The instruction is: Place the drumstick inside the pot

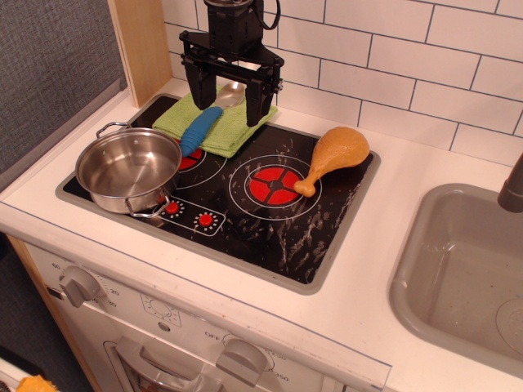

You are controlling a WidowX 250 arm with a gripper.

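Observation:
The orange-tan drumstick (pixel 333 157) lies on the black stovetop at the right rear, bulbous end toward the wall, bone end over the red burner. The shiny steel pot (pixel 128 170) stands empty at the stove's front left corner, its wire handles sticking out. My black gripper (pixel 226 104) hangs open at the back of the stove, above the green cloth and the spoon, fingers spread wide and holding nothing. It is well left of the drumstick and behind the pot.
A blue-handled metal spoon (pixel 206 124) lies on a folded green cloth (pixel 214 122) under the gripper. A grey sink basin (pixel 466 278) is at the right, a wooden panel (pixel 143 45) at the back left. Stove knobs (pixel 78 286) line the front.

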